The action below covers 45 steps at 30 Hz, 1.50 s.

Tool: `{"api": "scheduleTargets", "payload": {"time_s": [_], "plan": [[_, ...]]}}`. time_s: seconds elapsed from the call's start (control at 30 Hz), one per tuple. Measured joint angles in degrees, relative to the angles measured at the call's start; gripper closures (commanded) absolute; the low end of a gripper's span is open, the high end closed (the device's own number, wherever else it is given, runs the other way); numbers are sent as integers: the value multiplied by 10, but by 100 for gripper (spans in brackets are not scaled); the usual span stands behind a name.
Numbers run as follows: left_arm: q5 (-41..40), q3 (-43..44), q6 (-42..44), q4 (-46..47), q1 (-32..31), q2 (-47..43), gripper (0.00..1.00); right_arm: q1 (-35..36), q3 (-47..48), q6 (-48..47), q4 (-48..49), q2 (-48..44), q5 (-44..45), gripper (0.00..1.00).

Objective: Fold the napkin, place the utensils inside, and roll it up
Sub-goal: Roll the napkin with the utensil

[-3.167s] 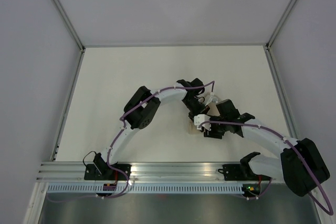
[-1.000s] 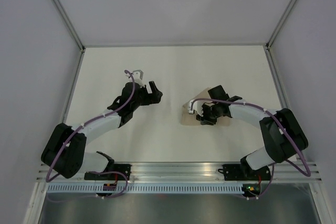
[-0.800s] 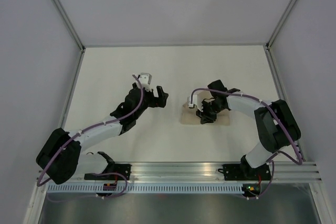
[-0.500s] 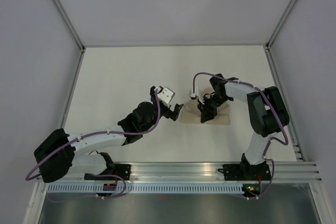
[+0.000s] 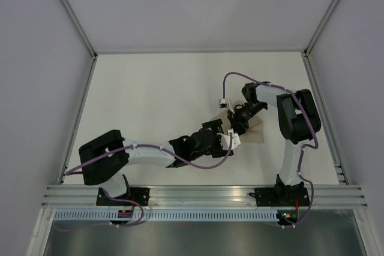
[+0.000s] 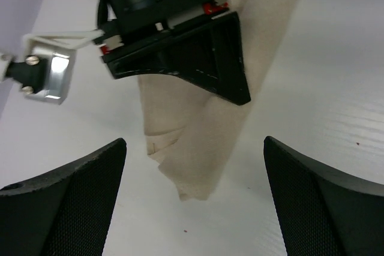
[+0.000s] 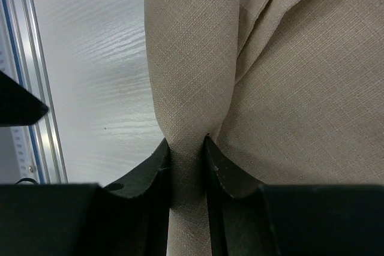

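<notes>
The beige napkin (image 5: 257,130) lies folded and bunched right of the table's centre. My right gripper (image 5: 239,119) is shut on a raised fold of the napkin (image 7: 192,58), its two black fingers (image 7: 153,169) pinching the cloth between them. My left gripper (image 5: 235,135) sits just left of it, raised over the table. In the left wrist view this gripper (image 6: 195,143) is open wide, with the napkin's pointed corner (image 6: 195,166) lying between its fingers (image 6: 66,199) without touching them. No utensils are in view.
The white table (image 5: 150,88) is bounded by a metal rail (image 5: 204,195) at the near edge and grey walls on the other sides. Both arms crowd together over the napkin, with the right arm's purple cable (image 5: 234,79) looping above.
My left arm has swung from the left half of the table to the napkin, its gripper opening. The right gripper has closed on the cloth while its arm drew in.
</notes>
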Motion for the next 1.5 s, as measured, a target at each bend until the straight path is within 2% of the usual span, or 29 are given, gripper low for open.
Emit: {"api": "scheduleTargets", "payload": {"time_s": [0.37, 0.57, 0.6, 0.67, 0.87, 0.9, 0.97, 1.07, 1.1, 1.13, 1.17, 1.23, 1.27, 1.4, 1.5], "plan": [[45, 57, 68, -35, -6, 132, 12, -6, 17, -1, -44, 26, -9, 92], [48, 91, 80, -34, -3, 166, 24, -6, 18, -1, -54, 29, -8, 93], [49, 96, 80, -35, -1, 171, 29, -6, 19, -1, -57, 31, -9, 93], [59, 106, 80, -42, 5, 178, 32, -6, 21, -1, -61, 34, -9, 93], [82, 125, 80, -73, 21, 188, 51, -6, 24, -4, -67, 37, -9, 93], [86, 129, 79, -78, 23, 189, 59, -6, 25, -4, -68, 37, -9, 93], [103, 142, 77, -105, 29, 193, 66, -6, 25, -5, -69, 38, -9, 93], [122, 166, 74, -147, 33, 199, 92, -6, 26, -5, -69, 38, -8, 93], [129, 175, 73, -163, 36, 201, 98, -6, 27, -5, -70, 39, -7, 93], [135, 185, 72, -179, 37, 203, 98, -6, 28, -5, -70, 39, -5, 92], [140, 195, 72, -195, 38, 206, 98, -7, 28, -5, -71, 39, -4, 89], [152, 211, 71, -217, 42, 209, 98, -9, 28, -5, -71, 39, -3, 78], [157, 216, 71, -226, 44, 211, 98, -9, 28, -4, -71, 39, -3, 68], [177, 232, 63, -250, 50, 215, 98, -11, 28, -2, -73, 35, -2, 52], [189, 241, 55, -259, 54, 218, 98, -14, 31, 0, -85, 30, 1, 45]]}}
